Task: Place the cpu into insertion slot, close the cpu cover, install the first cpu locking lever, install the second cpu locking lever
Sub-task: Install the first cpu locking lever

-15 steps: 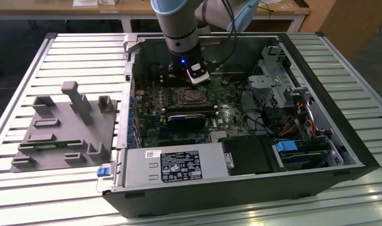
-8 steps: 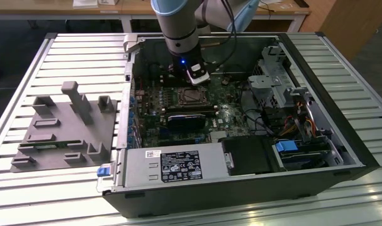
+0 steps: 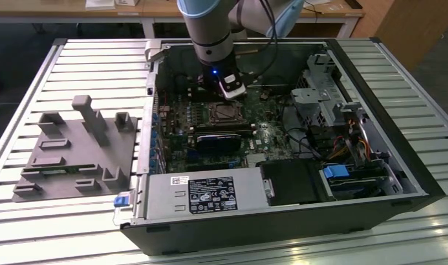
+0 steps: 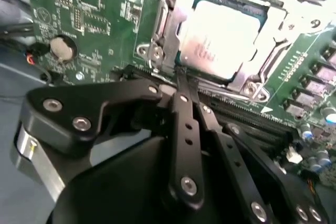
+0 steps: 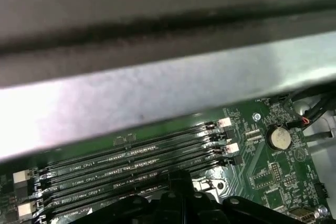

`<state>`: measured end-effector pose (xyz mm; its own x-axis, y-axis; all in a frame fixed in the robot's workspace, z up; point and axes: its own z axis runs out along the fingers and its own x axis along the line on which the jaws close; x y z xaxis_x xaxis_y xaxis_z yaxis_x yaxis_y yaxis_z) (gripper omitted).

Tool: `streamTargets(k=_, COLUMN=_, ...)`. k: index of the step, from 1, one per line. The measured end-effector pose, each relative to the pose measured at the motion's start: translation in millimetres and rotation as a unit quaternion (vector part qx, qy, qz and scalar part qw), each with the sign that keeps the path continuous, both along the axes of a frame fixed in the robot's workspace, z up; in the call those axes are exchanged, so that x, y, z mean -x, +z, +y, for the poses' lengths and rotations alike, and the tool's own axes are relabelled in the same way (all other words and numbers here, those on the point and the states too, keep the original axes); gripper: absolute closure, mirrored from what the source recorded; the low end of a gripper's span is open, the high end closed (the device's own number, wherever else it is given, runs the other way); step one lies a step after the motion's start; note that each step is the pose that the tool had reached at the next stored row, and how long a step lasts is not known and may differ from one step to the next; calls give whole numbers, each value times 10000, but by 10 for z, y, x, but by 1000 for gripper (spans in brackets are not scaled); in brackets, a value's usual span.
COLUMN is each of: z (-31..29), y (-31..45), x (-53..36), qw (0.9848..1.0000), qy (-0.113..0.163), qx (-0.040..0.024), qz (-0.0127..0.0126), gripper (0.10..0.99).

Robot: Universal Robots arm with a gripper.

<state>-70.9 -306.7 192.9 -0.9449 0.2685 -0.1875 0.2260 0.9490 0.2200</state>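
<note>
In the second wrist view the cpu [image 4: 220, 38] lies flat in the insertion slot [image 4: 157, 51], its silvery top showing through the window of the cpu cover [image 4: 242, 80], which lies down around it. My gripper [image 4: 181, 74] is shut, its black fingers [image 4: 186, 129] pressed together with nothing visible between them. Their tips sit at the socket's edge, on the side facing the memory slots. A thin metal rod [image 4: 231, 98] runs along that edge. In the exterior view the gripper [image 3: 231, 94] hangs inside the open computer case, just behind the insertion slot [image 3: 225, 112].
Long black memory slots [image 5: 131, 158] and a coin battery [image 5: 278, 138] lie close to the gripper [image 5: 178, 179]. A metal case wall [image 5: 157, 87] stands near. A black card [image 3: 224, 141], a power supply [image 3: 201, 194] and cables [image 3: 342, 149] crowd the case. A grey fixture [image 3: 76, 154] sits outside.
</note>
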Motion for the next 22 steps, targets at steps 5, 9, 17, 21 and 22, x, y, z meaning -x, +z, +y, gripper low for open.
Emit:
streamTargets(k=5, z=1, y=95, x=0, qw=10000, qy=0, qx=-2, qz=0, gripper=980)
streamTargets(k=9, z=1, y=131, x=0, qw=10000, qy=0, qx=-10, qz=-1, gripper=980)
streamTargets(k=17, z=3, y=131, x=19, qw=9999, qy=0, qx=-171, qz=0, gripper=980)
streamTargets(k=21, z=4, y=127, x=25, qw=9998, qy=0, qx=-206, qz=0, gripper=980)
streamTargets(k=22, z=4, y=126, x=26, qw=9998, qy=0, qx=-207, qz=-1, gripper=980)
